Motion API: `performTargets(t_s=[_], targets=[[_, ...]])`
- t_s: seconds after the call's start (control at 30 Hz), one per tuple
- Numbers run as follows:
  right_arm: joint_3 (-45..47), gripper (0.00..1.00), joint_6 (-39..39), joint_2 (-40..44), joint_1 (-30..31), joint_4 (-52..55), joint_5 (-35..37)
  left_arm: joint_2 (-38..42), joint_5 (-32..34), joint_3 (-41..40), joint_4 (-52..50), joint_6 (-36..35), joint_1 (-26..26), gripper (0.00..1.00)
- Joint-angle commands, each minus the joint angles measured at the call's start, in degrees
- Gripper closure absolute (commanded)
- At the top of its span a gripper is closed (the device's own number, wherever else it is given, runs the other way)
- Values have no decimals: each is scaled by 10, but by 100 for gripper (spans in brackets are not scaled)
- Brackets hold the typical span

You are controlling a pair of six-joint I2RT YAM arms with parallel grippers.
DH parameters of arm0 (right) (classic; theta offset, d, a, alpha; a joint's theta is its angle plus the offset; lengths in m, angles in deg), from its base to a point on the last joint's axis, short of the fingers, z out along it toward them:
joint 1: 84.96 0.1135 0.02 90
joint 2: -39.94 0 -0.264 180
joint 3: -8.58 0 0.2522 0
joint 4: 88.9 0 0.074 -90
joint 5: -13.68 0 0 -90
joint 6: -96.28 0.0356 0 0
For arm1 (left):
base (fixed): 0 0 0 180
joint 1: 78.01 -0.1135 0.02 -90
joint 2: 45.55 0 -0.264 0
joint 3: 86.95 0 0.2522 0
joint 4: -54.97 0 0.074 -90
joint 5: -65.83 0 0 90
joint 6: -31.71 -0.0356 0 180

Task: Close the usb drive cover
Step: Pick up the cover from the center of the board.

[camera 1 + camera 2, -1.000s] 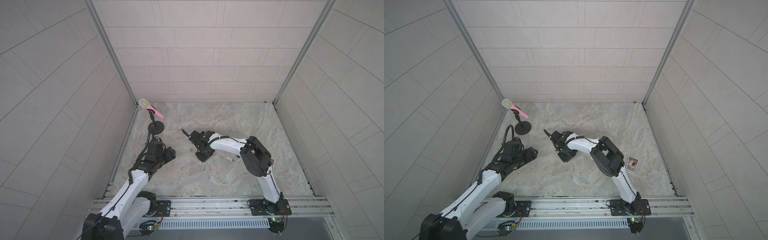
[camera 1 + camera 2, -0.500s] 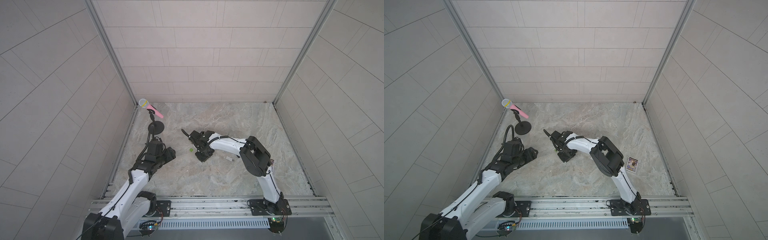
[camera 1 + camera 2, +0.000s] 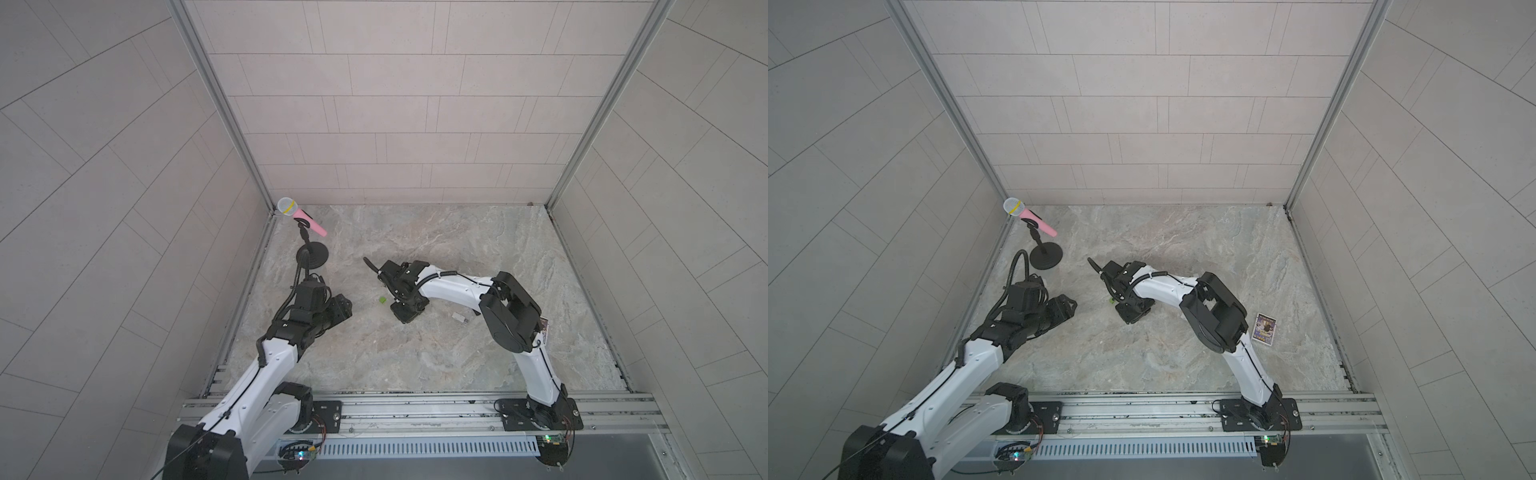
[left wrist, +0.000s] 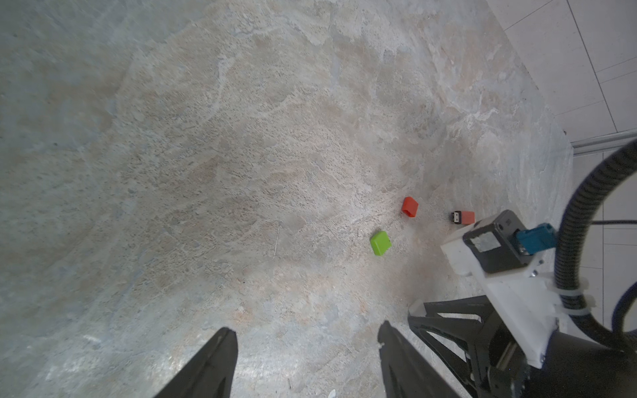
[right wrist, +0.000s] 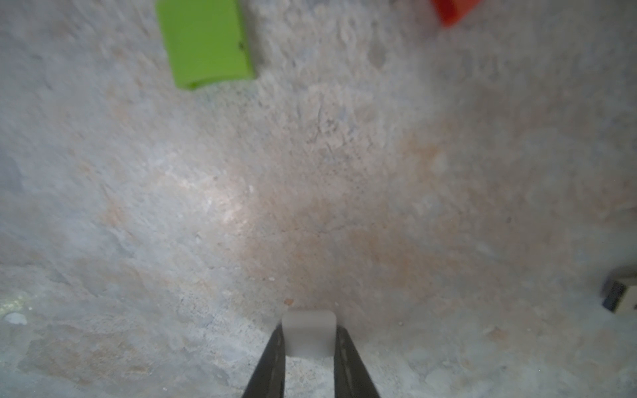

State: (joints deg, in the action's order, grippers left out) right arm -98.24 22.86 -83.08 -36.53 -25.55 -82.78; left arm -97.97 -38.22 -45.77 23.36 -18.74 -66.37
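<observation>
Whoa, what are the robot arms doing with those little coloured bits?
The right gripper pinches a small white cap low over the stone table. The left gripper hangs open, holding nothing. A green cap, a red cap and a red USB drive with its plug bare lie loose on the table. What looks like a pale USB drive lies by the right arm. No cap is on a drive yet.

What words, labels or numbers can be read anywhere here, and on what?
None legible.
The small printed picture card on the marble-patterned tabletop: print too small to read.
The pale grey cap, green plastic cap and red plastic cap: no marking visible.
</observation>
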Motion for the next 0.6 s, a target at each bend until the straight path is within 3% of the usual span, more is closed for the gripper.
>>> performTargets(t_s=[0.0, 0.3, 0.57], targets=[[42, 79, -13, -19, 1, -15, -11, -2, -8, 6, 8, -6, -1, 28], [99, 79, -126, 81, 2, -80, -55, -29, -83, -4, 53, 4, 0, 28], [184, 78, -237, 147, 2, -139, -90, -107, -172, -10, 100, 9, 8, 30]])
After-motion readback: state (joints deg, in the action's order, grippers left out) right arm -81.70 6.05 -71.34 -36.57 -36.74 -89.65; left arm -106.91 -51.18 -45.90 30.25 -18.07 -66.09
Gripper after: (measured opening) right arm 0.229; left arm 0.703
